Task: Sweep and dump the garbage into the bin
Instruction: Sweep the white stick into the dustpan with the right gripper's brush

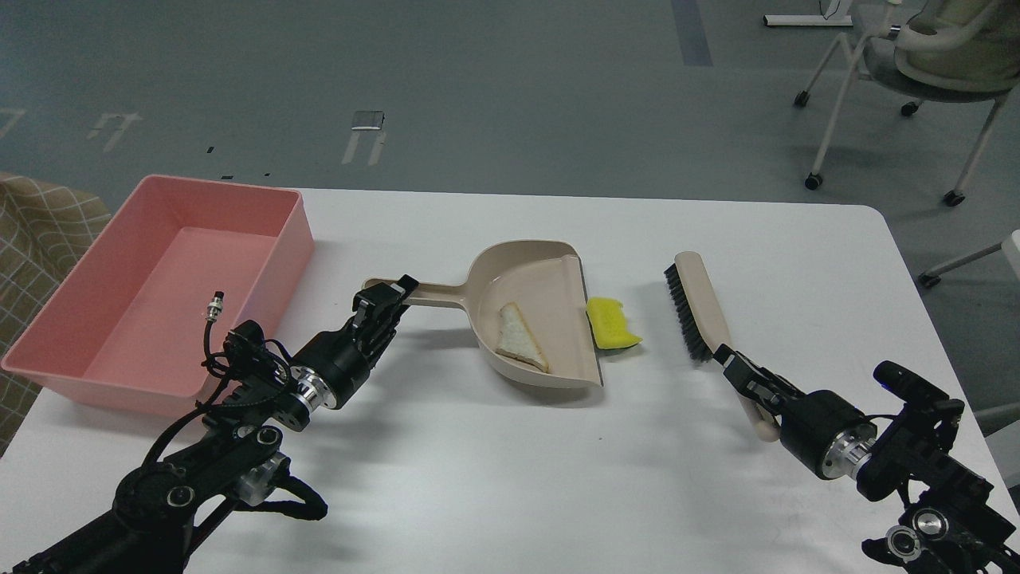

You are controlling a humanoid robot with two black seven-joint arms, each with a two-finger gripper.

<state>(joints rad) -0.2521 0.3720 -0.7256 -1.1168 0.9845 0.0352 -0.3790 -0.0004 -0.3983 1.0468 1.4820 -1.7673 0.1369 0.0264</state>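
My right gripper (737,365) is pinched on the handle of the beige, black-bristled plastic brush (700,307), which stands right of the dustpan's mouth, bristles turned toward it. My left gripper (386,299) is pressed onto the long handle of the beige plastic dustpan (550,315), left of its scoop.

Taking the dustpan as landmark: the thin whitish bread-like slice with a tan edge (519,336) already lies inside its scoop. The bright yellow notched sponge chunk (611,323) sits on the white table (478,478) just outside the pan's open lip, touching or nearly touching it, between pan and brush. The large shallow pink plastic tub (263,247) stands well to the pan's left, nothing visible inside.

So the sweeping step seems half done. The next move likely calls for drawing the bristles leftward against the sponge to push it over the lip, while the left arm holds the pan steady; dumping into the tub follows.
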